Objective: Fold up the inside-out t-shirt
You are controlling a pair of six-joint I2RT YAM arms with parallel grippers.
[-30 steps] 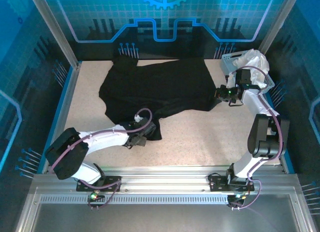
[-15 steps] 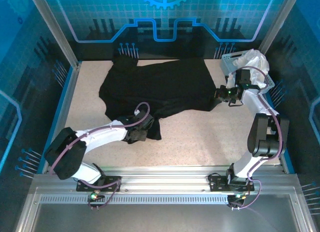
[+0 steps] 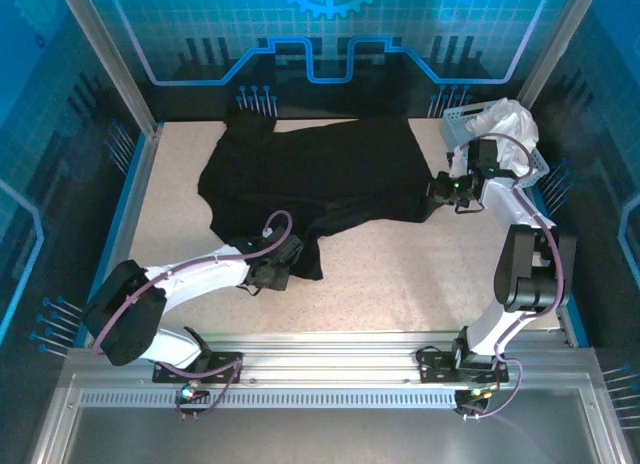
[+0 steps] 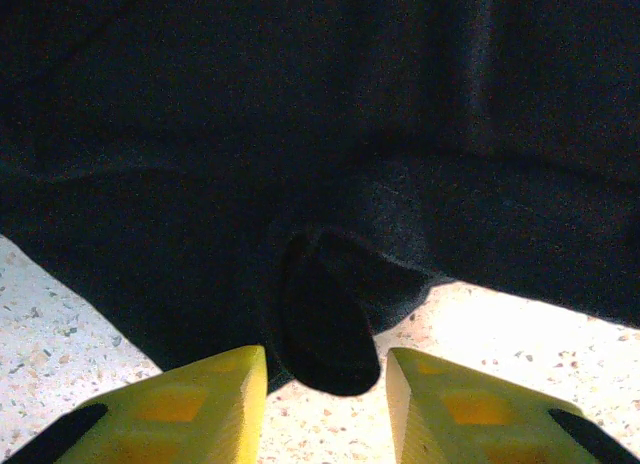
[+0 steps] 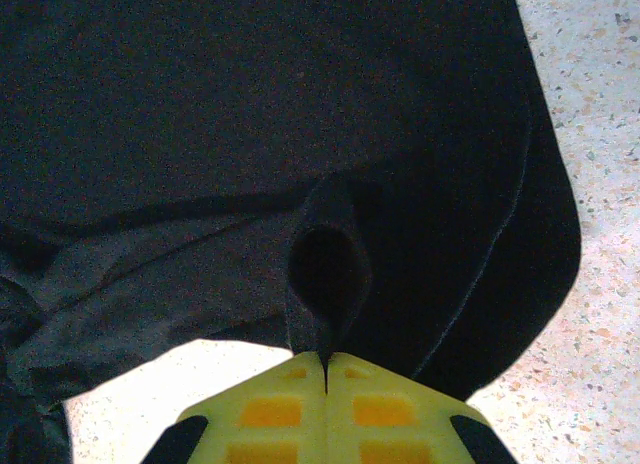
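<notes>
Right end effector clamps the t-shirt — left end effector apart, straddling a fold.

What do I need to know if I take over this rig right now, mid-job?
The t-shirt lies spread but rumpled across the far half of the table.
The left gripper is open, with a fold of the t-shirt's near edge between its fingers, not clamped.
The right gripper is shut on the t-shirt's right edge.
Done: the right edge is gripped.
Left: close the left grip, flatten the cloth and make every fold.
</notes>
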